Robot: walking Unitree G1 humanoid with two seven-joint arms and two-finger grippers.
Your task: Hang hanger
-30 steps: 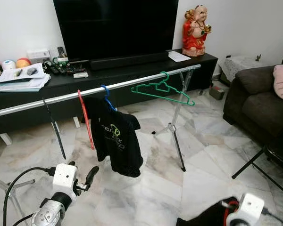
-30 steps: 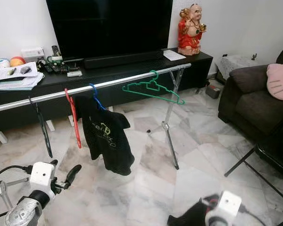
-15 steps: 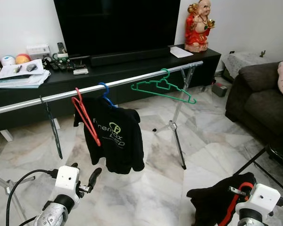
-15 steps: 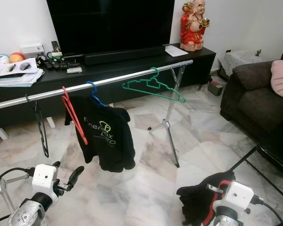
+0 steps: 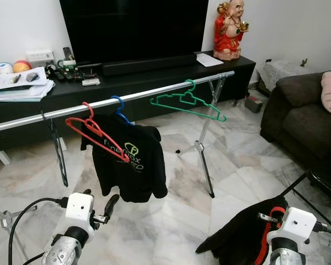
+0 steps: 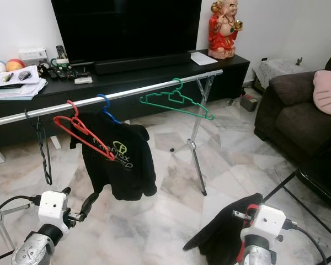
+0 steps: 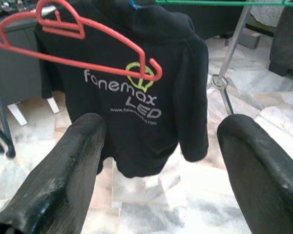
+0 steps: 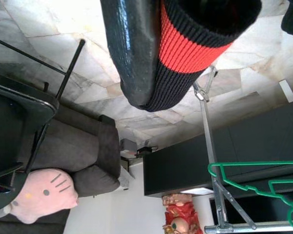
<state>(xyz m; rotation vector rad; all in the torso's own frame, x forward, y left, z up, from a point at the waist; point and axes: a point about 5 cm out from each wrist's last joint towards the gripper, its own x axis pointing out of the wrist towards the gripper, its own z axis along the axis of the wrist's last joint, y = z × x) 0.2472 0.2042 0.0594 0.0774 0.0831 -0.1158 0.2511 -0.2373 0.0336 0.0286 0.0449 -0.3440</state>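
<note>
A: Is it hung? 
B: Not yet. The right pincer is clenched on a black garment with red-striped hem, low, well short of the silver metal clothes rail. 
A: Left pincer? 
B: Released, holding nothing.

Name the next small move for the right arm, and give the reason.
Probably lift the right gripper toward the silver rail. It is shut on a black garment with red trim low near the floor, well below the rail, where bare rail shows between the blue hanger and green hanger.
</note>
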